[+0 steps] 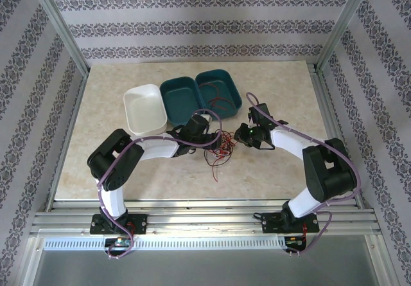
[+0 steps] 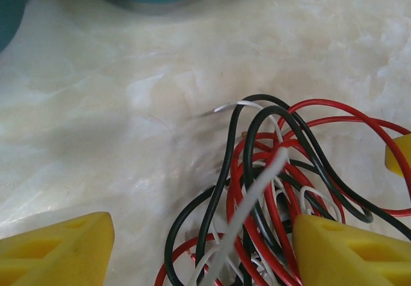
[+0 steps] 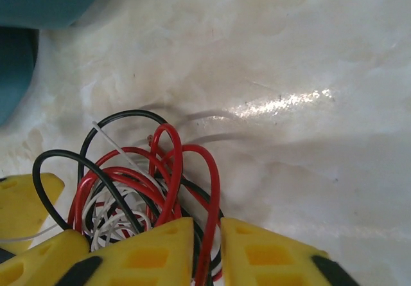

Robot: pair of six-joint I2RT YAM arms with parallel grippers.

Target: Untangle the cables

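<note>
**Item 1: the cables** (image 1: 217, 150). A small tangled bundle of thin red, black and white strands is laid on the worktop (image 1: 276, 87) near its middle. It is placed just in front of the tubs and between the two pincers. One red end is trailed out of the bundle toward the near edge.

**Item 2: left pincer** (image 2: 202, 234). The yellow fingers are held wide apart. In the left wrist view the bundle is seen between them, crowded against the right-hand finger (image 2: 347, 250). The left-hand finger (image 2: 58, 250) is set well clear of the strands, over bare worktop. Nothing is clamped.

**Item 3: right pincer** (image 3: 207, 234). The fingers are drawn almost together. Red and black strands are pinched in the narrow gap that is left. Beyond the fingertips, loops of red, black and white are fanned out over the worktop.

**Item 4: tubs.** Three tubs are ranged in a row at the far middle of the worktop, side against side.
- The white tub (image 1: 142, 112) is placed on the left.
- The middle teal tub (image 1: 182, 99) is placed next to it.
- The right teal tub (image 1: 221, 81) is placed at the end of the row. Some loose red strands (image 1: 221, 103) are seen lying in it, apart from the bundle.

**Item 5: arms.** Both arms are bent inward so that the pincers are brought close together over the bundle. The left one is nearer the tubs.
</note>
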